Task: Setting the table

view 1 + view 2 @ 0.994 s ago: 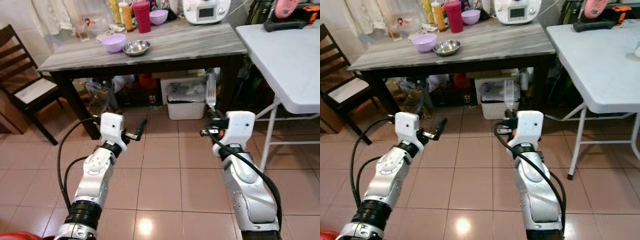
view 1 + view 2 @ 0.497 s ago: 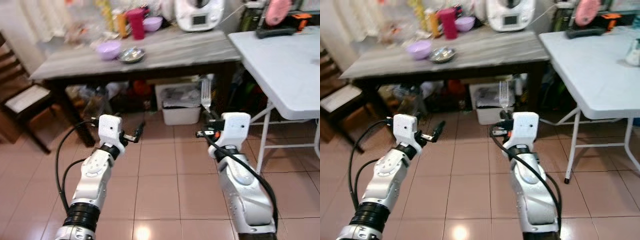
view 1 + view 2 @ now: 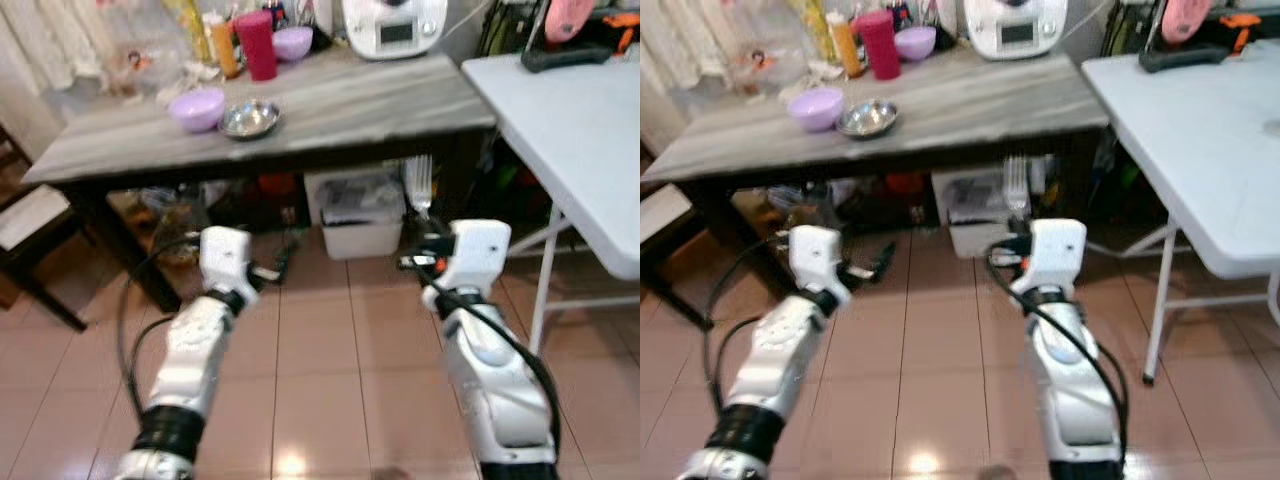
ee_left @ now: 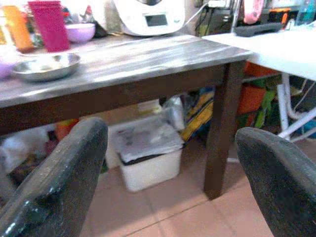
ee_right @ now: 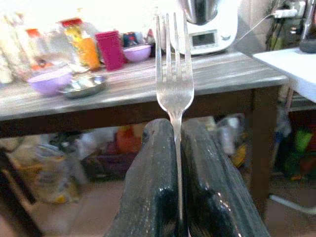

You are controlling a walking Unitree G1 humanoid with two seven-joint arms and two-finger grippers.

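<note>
A silver fork (image 5: 174, 74) stands upright with its tines up, and my right gripper (image 5: 177, 129) is shut on its handle. From the head camera the fork (image 3: 420, 183) rises above the right gripper (image 3: 425, 228), in front of the dark table with a grey top (image 3: 350, 100). On that table stand a purple bowl (image 3: 197, 107), a steel bowl (image 3: 249, 119), a red cup (image 3: 258, 45) and a second purple bowl (image 3: 293, 42). My left gripper (image 3: 285, 262) is held out low before the table, open, with its fingers (image 4: 74, 163) far apart and nothing between them.
A white folding table (image 3: 580, 110) stands to the right, its leg (image 3: 545, 290) near my right arm. A white appliance (image 3: 395, 22) and an orange bottle (image 3: 222, 45) sit at the back of the dark table. Beneath it are a white bin (image 3: 365, 215) and clutter. A chair seat (image 3: 30, 215) is at the left.
The whole view has shifted as the camera moved, and the dark table now sits a little nearer. Both arms keep their pose and the fork stays in the right gripper.
</note>
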